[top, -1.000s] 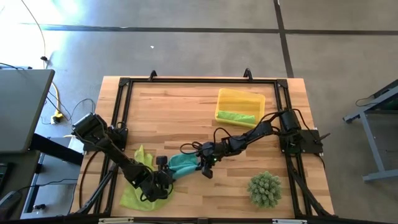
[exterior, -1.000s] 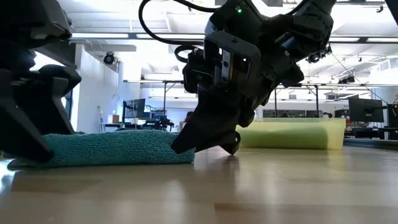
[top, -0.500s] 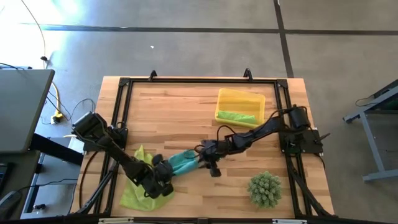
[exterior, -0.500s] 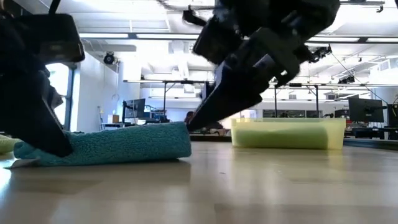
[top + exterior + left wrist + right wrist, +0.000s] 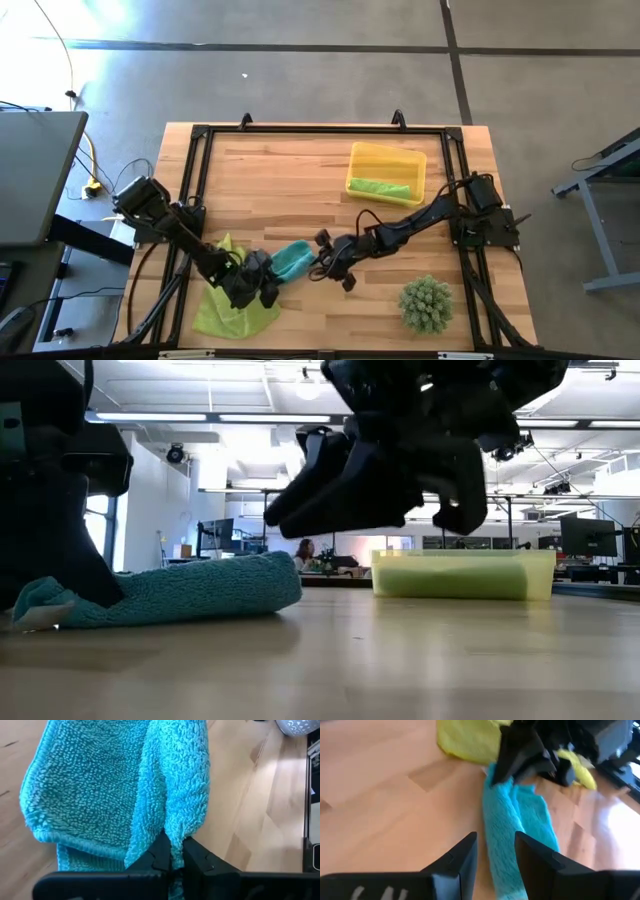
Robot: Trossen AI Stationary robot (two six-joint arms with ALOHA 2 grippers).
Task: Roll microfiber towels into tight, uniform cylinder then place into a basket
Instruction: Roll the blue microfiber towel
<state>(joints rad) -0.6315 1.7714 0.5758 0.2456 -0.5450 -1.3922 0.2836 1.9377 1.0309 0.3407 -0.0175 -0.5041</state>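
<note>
In the high view the left gripper has clamped onto the near end of the teal towel, while the right gripper has let go and backed off just beside the roll's far end; a second earlier those roles were reversed, the left fingers wide and the right ones pinched at the cloth. A lime-green towel lies flat under and behind the left gripper, and the yellow basket, well apart beyond the right gripper, already holds a green roll. In the low view the teal towel lies as a loose, lumpy cylinder on the table, its one end under the left gripper, and the right gripper hangs above the other end, clear of it, where earlier it pressed down there. The left wrist view shows its fingers nipped together on a fold of teal towel. The right wrist view shows its fingers parted and empty, the teal towel straight ahead. The hand-over looks done; the roll seems too slack for the basket yet.
</note>
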